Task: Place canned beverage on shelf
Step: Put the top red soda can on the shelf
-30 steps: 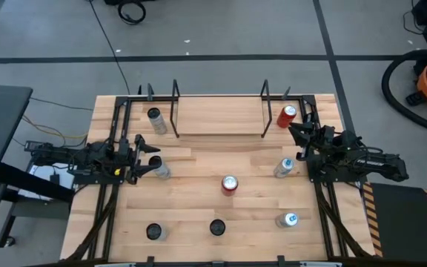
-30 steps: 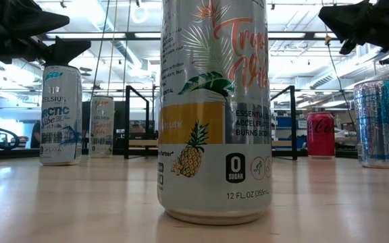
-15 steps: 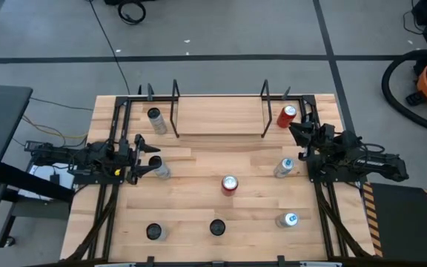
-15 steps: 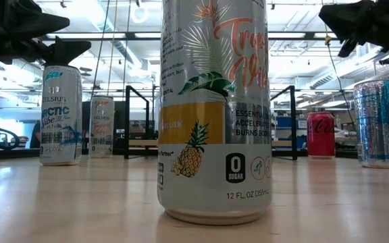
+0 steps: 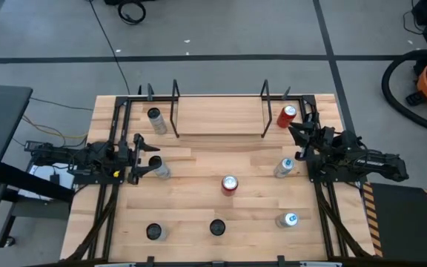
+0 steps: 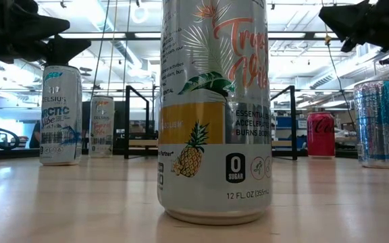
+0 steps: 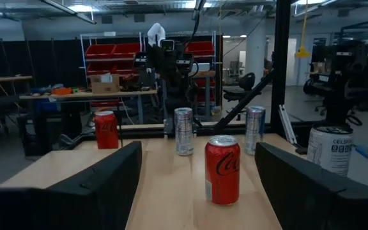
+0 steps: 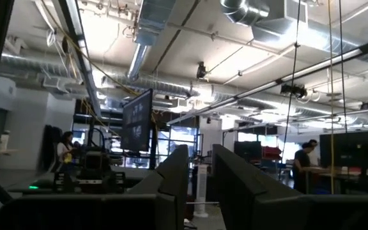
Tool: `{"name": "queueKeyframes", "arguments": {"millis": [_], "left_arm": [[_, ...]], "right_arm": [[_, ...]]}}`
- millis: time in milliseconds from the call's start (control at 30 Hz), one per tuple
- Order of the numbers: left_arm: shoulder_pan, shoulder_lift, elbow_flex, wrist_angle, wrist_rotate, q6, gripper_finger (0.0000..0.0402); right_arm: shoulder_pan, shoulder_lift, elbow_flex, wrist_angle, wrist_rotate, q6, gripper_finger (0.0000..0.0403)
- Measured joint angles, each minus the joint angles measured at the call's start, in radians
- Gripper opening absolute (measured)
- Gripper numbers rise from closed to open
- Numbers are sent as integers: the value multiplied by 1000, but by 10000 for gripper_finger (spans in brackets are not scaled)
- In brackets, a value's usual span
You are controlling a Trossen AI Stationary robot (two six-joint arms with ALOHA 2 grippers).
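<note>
Several beverage cans stand upright on the wooden table. A red can [image 5: 230,185] [image 7: 223,169] stands mid-table, and a silver can [image 5: 159,169] stands just past my left gripper's near finger. The shelf [image 5: 219,119] stands at the far middle, its wood board bare, with a silver can [image 5: 154,121] on its left and a red can [image 5: 286,116] on its right. My left gripper [image 5: 145,157] hovers at the left side, open, its fingers [image 7: 101,185] wide apart and level. My right gripper [image 5: 296,137] hovers at the right side, partly open, tipped upward [image 8: 198,182].
Two silver-blue cans [image 5: 284,168] [image 5: 288,220] stand at the right. Two dark-topped cans [image 5: 154,232] [image 5: 217,227] stand near the front edge; one of them fills the low view [image 6: 215,108]. Bare wood lies between the shelf and the middle red can.
My left gripper has rolled a little about its own pointing line and stayed in place. No can has moved.
</note>
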Motion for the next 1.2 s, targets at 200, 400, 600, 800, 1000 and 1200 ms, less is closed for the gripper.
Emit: {"name": "queueKeyframes", "arguments": {"millis": [200, 400, 600, 800, 1000, 1200], "left_arm": [[0, 0, 0, 0, 1, -26, 307], [0, 0, 0, 0, 1, -14, 307], [0, 0, 0, 0, 1, -18, 307], [0, 0, 0, 0, 2, -18, 307], [0, 0, 0, 0, 2, -21, 307], [0, 0, 0, 0, 2, -63, 307]], "right_arm": [[0, 0, 0, -31, 31, -49, 111], [0, 0, 0, -33, 91, -64, 151], [0, 0, 0, -33, 116, -17, 164], [0, 0, 0, -33, 116, -16, 163], [0, 0, 0, -33, 116, -16, 164], [0, 0, 0, -33, 120, -16, 163]]}}
